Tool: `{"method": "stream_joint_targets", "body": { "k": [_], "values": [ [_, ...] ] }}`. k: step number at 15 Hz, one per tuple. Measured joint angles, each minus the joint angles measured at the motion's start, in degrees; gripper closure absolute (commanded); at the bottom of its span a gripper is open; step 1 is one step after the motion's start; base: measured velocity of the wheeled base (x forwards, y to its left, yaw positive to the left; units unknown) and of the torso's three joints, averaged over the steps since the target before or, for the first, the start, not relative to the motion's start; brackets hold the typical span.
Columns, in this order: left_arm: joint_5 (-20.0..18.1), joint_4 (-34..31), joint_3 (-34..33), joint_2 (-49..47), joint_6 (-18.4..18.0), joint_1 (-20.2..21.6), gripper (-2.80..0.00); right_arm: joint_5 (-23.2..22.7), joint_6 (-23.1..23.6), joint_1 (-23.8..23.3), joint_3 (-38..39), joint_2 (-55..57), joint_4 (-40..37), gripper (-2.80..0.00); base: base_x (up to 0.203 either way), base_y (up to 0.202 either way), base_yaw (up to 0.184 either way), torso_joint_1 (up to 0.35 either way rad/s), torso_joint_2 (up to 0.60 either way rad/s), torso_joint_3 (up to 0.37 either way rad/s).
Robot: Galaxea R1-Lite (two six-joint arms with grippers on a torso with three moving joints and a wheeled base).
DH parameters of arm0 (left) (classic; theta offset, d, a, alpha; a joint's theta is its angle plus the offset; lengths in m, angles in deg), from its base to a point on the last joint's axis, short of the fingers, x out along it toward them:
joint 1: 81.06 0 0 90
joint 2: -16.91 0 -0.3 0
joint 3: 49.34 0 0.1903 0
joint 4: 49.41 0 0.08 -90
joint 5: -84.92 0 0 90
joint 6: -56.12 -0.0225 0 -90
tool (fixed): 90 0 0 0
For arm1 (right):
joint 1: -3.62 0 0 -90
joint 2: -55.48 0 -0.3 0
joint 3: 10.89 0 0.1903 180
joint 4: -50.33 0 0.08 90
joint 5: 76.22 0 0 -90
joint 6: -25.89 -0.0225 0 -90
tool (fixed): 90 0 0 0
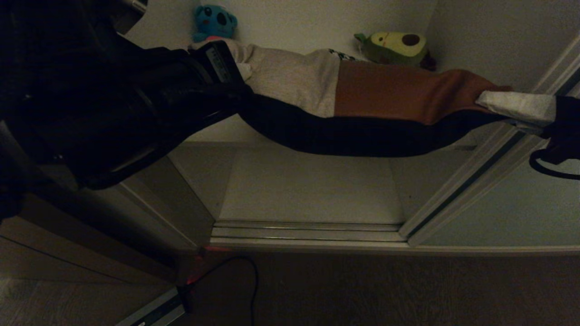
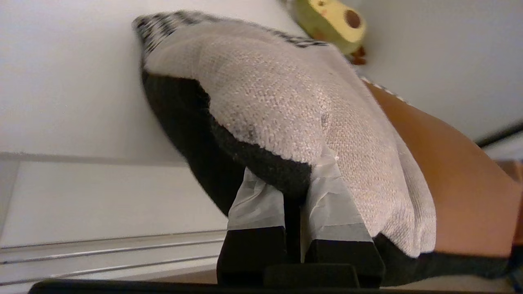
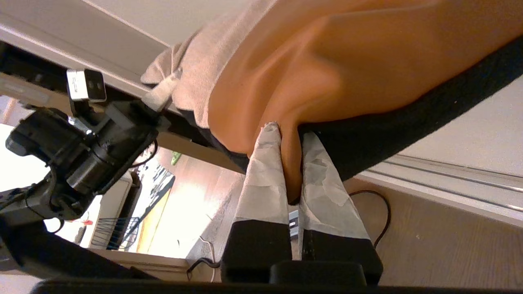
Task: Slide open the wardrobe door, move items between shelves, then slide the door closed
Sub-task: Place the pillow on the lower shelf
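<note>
The sliding wardrobe door (image 1: 507,203), a pale grey-green panel in a slim pale metal frame, is seen pushed to the right of the head view, so that the wardrobe interior is open. Inside, a plain off-white lower shelf (image 1: 308,185) is seen behind the ribbed metal floor track (image 1: 308,232).

One patchwork cushion is held in the air above that shelf, spanning the opening from side to side and sagging in the middle. Its cream and brown parts are seen on top; its black back is seen beneath them, its checked pattern visible only as a thin edge in the left wrist view.

The left end effector (image 2: 296,196) is closed on the cushion at its left end, the black fabric being pinched between its taped fingers (image 2: 255,200). The right end effector (image 3: 291,175) is closed on the cushion at its right end, near the door frame, with a fold of brown fabric clamped between its taped fingers (image 3: 265,179).

Behind the cushion, against the back wall of the wardrobe, a blue plush toy (image 1: 215,20) is seen at the left and an avocado plush toy (image 1: 396,45) at the right. A black cable (image 1: 244,271) is seen lying on the floor in front of the track.
</note>
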Motion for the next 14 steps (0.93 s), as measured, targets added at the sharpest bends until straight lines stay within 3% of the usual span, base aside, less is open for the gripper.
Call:
{"method": "stream_joint_targets", "body": {
  "k": [7,14],
  "values": [
    [0.3,0.1,-5.9,6.5,-2.8,-5.0,0.00,-0.2,0.0,1.5,-0.1,-9.4,-9.8,0.00,0.000,0.000,0.000,0.000,0.00,0.000],
    [-0.4,0.1,-8.0,9.3,-4.1,-7.5,0.00,0.0,0.0,3.3,0.2,-11.3,-10.8,0.00,0.000,0.000,0.000,0.000,0.00,0.000]
  ]
}}
